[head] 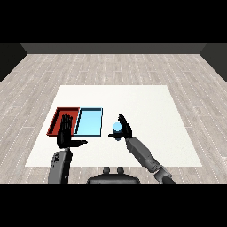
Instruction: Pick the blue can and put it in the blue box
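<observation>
You are looking down on a white worktop point(146, 106) set on a grey plank floor point(111, 66). On its left part lie two trays side by side, touching: the red tray point(56, 116) on the outside and the blue tray point(91, 122) just to its right, both flat.

Your left forearm point(60, 166) comes up from the lower left. Its robot hand, the left hand point(66, 135), is spread out with fingers straight and thumb pointing right; it holds nothing and sits in front of the near edge of the red tray, overlapping that tray's lower right corner.

Your right forearm point(142, 153) reaches in from the lower right. The right hand point(125, 131) is still open around the blue can point(117, 128), whose pale blue top shows between thumb and fingers.

You can see the can just right of the blue tray, outside it. Whether it rests on the worktop or is lifted, you cannot tell.
</observation>
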Controlling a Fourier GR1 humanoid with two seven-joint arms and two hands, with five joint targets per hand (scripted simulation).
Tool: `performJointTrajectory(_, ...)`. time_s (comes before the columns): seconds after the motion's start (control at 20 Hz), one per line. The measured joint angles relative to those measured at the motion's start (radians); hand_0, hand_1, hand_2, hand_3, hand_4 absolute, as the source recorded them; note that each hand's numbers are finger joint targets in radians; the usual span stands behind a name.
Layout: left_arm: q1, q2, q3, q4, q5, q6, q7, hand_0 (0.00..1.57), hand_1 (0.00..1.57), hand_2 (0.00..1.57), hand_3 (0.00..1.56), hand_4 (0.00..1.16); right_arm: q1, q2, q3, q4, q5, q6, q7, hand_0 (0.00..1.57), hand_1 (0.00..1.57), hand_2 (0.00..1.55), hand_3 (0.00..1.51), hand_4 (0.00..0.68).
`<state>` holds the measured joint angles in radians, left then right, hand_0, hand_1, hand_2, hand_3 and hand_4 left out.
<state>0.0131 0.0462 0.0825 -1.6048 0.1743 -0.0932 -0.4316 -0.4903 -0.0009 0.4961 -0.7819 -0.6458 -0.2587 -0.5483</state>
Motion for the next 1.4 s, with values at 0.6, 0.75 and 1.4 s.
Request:
performJointTrajectory(0.6, -0.002, -0.003, 0.000, 0.003, -0.001, -0.005, -0.010, 0.00, 0.00, 0.00, 0.00, 0.00, 0.003, -0.012, 0.005, -0.024, 0.104, -0.121, 0.099, 1.54, 1.54, 1.47, 1.42, 0.662)
performJointTrajectory(0.75, -0.005, -0.014, -0.015, 0.029, -0.012, -0.006, -0.024, 0.00, 0.00, 0.00, 0.00, 0.00, 0.004, -0.012, -0.011, -0.057, 0.143, -0.129, 0.105, 1.50, 1.50, 1.46, 1.42, 0.657)
performJointTrajectory(1.4, -0.042, -0.040, -0.122, 0.101, -0.083, 0.030, 0.022, 0.00, 0.00, 0.00, 0.00, 0.00, -0.023, -0.013, -0.041, -0.255, 0.293, -0.147, 0.155, 1.43, 1.43, 1.44, 1.42, 0.666)
